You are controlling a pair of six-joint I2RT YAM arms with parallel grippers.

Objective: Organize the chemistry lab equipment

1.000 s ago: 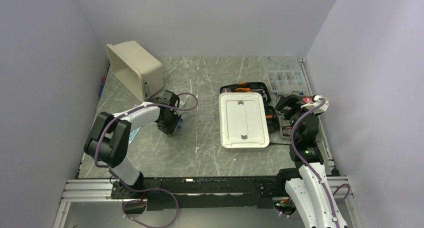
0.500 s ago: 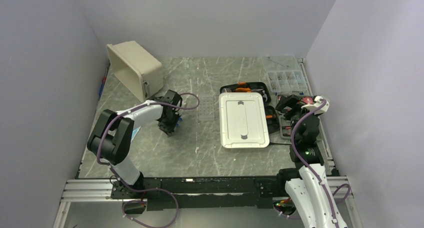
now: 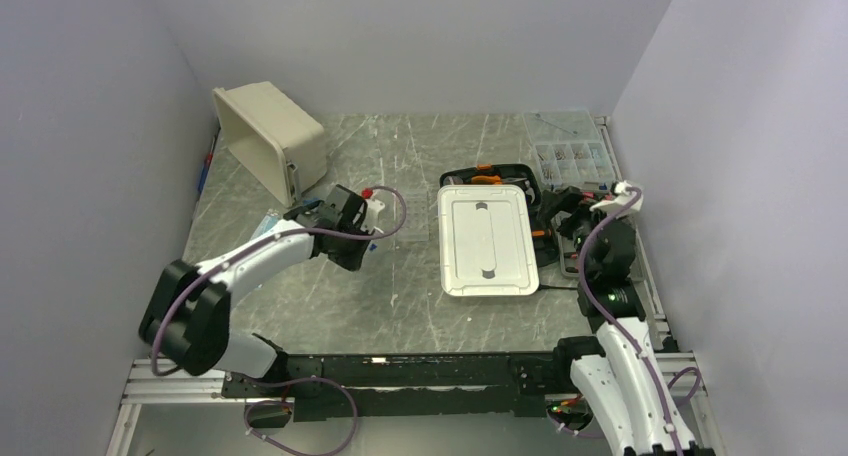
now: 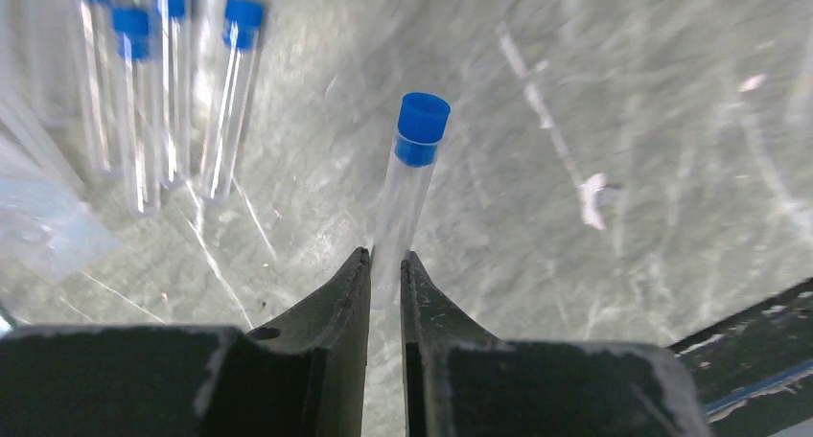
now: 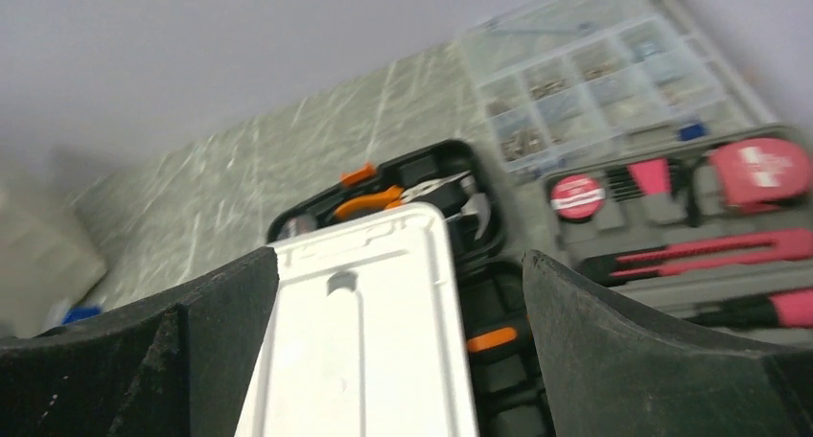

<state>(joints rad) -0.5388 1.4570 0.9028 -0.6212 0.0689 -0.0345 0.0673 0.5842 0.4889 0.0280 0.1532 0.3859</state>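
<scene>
Though overhead barely shows it, left tool (image 4: 385,258) pinches capped tube (image 4: 408,183)

No legible txt, nos., brand marks or signs in any view. Right wrist cam: whitish patch on the pink tape measure (image 5: 764,169) and a pale band across the red round disc (image 5: 578,196), both too blurred to read. Top cam: everything too small to make out any lettering.
</scene>
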